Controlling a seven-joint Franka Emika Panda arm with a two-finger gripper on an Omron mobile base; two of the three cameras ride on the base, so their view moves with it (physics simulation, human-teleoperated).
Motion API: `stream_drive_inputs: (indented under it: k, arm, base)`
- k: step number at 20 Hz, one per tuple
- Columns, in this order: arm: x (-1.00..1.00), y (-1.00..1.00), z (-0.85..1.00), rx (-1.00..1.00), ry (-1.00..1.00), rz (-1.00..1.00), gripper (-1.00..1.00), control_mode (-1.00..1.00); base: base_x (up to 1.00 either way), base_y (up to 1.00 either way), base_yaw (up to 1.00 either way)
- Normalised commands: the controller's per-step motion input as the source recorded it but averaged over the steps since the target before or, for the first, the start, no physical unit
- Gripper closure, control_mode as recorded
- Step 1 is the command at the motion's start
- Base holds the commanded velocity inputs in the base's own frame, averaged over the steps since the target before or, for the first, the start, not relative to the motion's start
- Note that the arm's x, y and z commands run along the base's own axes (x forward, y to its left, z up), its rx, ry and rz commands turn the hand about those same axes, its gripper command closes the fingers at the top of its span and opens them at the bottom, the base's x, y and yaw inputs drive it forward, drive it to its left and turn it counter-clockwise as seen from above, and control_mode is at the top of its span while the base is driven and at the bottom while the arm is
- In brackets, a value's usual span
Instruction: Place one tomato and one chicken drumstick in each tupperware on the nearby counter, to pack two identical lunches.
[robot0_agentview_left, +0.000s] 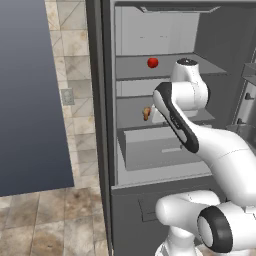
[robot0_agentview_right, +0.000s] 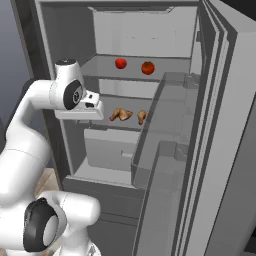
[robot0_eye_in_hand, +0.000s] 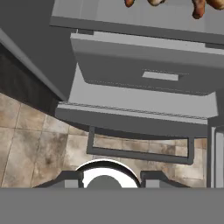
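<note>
An open refrigerator (robot0_agentview_right: 150, 125) stands before a white robot arm, its door swung out to the right. On the upper shelf (robot0_agentview_right: 135, 70) sit two tomatoes, one red tomato (robot0_agentview_right: 120, 63) to the left and one orange-red tomato (robot0_agentview_right: 147, 68) just right of it, slightly apart. On the middle shelf (robot0_agentview_right: 125, 122) below lie two golden-brown chicken drumsticks: the left drumstick (robot0_agentview_right: 121, 114) lies roughly crosswise along the shelf, and the right drumstick (robot0_agentview_right: 142, 117) lies close beside it, tilted more upright.

The arm's hand (robot0_agentview_right: 82, 104) hangs at the left front of the fridge, level with the middle shelf. From the right base view the drumsticks lie to the right of the hand and a little farther in; the left drumstick is the nearer of the two. The hand camera looks down past the closed crisper drawer (robot0_eye_in_hand: 144, 70) toward the tiled floor (robot0_eye_in_hand: 39, 140), with the drumsticks just showing at the top edge (so the hand is not yet aimed at them).

The finger tips cannot be made out in any view, so whether the jaws are open or closed cannot be told; nothing appears to be held. My reading is that the next move turns on swinging the hand rightward and inward toward the right drumstick, closing across its narrow width.
</note>
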Motion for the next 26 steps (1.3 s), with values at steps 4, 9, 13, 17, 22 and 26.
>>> stream_drive_inputs:
  k: [4, 9, 13, 17, 22, 26]
  arm:
    - [-0.09, 0.0, 0.0, 0.0, -0.08, 0.0, -1.0, -1.0]
    - [-0.33, -0.34, -0.17, 0.0, -0.15, -0.01, -1.0, -1.0]
    - [0.03, -0.41, -0.27, 0.0, -0.02, -0.02, -1.0, -1.0]
    - [0.01, -0.27, -0.01, -0.02, 0.01, 0.0, -1.0, -1.0]
    - [0.14, -0.28, -0.1, 0.0, -0.04, 0.0, -1.0, -1.0]
    - [0.31, -0.35, -0.19, -0.03, -0.25, -0.04, -1.0, -1.0]
  base:
    - [0.0, 0.0, 0.0]
    - [0.0, 0.0, 0.0]
    - [0.0, 0.0, 0.0]
    - [0.0, 0.0, 0.0]
    - [0.0, 0.0, 0.0]
    - [0.0, 0.0, 0.0]
